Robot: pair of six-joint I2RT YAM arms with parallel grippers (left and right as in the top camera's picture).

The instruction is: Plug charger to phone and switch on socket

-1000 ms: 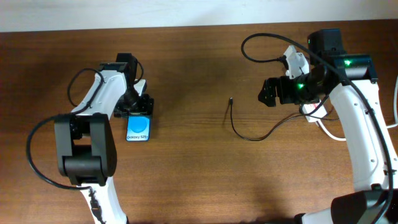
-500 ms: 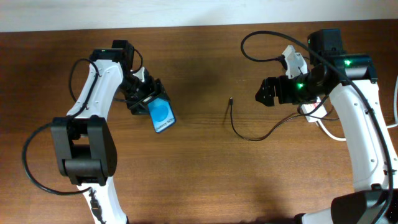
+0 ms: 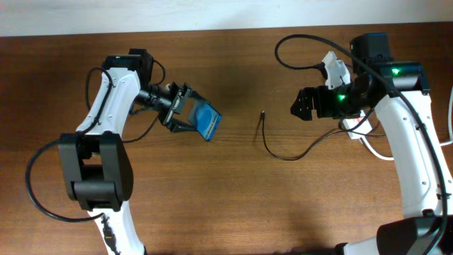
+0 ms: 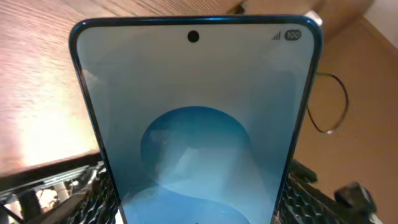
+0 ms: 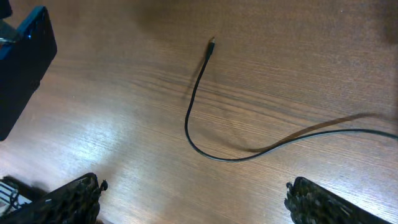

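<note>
ok so reading L to R. Left gripper (image 3: 190, 115) had its jaws clamped on the phone (image 3: 206, 121), gripping the sides near the top end, w/ the phone held tilted over the left-middle of the wooden table (image 3: 226, 212). In the left wrist cam the phone (image 4: 196, 124) filled nearly the whole pic: blue screen w/ a paler circle, punch-hole cam at the top centre. Only writing I could read was a tiny "100" badge (image 4: 293, 35) in the top right corner next to the signal bars. Overhead pic was too small to read anything on the screen.

Next over, the charger (image 3: 272, 154): thin black cable lying loose on the table, plug tip (image 3: 262, 112) pointing away from the robot, apart from the phone and touching neither gripper. Right wrist cam showed the same cable (image 5: 186, 127) curving back toward the right.

Right gripper (image 3: 299, 110) hung near the cable w/ jaws spread wide, nothing between them. In its own cam both fingers (image 5: 68, 199) sat in the bottom corners.

Socket: mostly hidden under the right arm afaict, just the ends of the white power strip and a bit of thick white cord (image 3: 377, 154) poking out.

Count: 1 phone, 1 charger, 2 grippers.
</note>
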